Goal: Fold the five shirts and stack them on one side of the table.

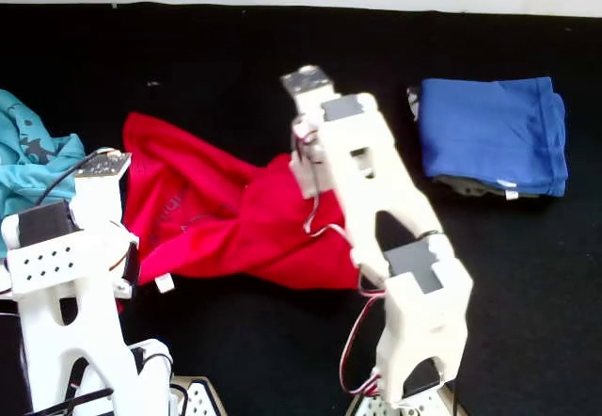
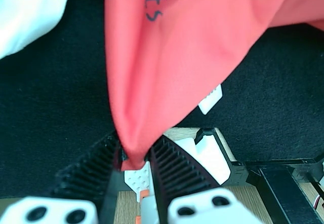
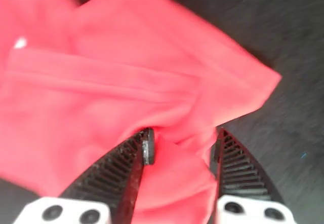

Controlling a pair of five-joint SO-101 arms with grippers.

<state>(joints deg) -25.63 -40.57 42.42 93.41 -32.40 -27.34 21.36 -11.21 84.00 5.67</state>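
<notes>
A red shirt (image 1: 216, 218) lies crumpled across the middle of the black table (image 1: 282, 49). My left gripper (image 2: 134, 158) is shut on a fold of the red shirt (image 2: 172, 57) at its near left edge; in the high view the left gripper (image 1: 130, 258) is by the shirt's white tag (image 1: 165, 282). My right gripper (image 3: 182, 148) stands open over the red shirt (image 3: 101, 82), with a bunched fold between its fingers. From above, the right gripper (image 1: 306, 176) is at the shirt's raised far right part.
A folded blue shirt (image 1: 494, 134) rests on a grey one (image 1: 466, 186) at the far right. A teal patterned shirt (image 1: 28, 157) lies heaped at the left edge. Both arm bases stand at the table's front edge.
</notes>
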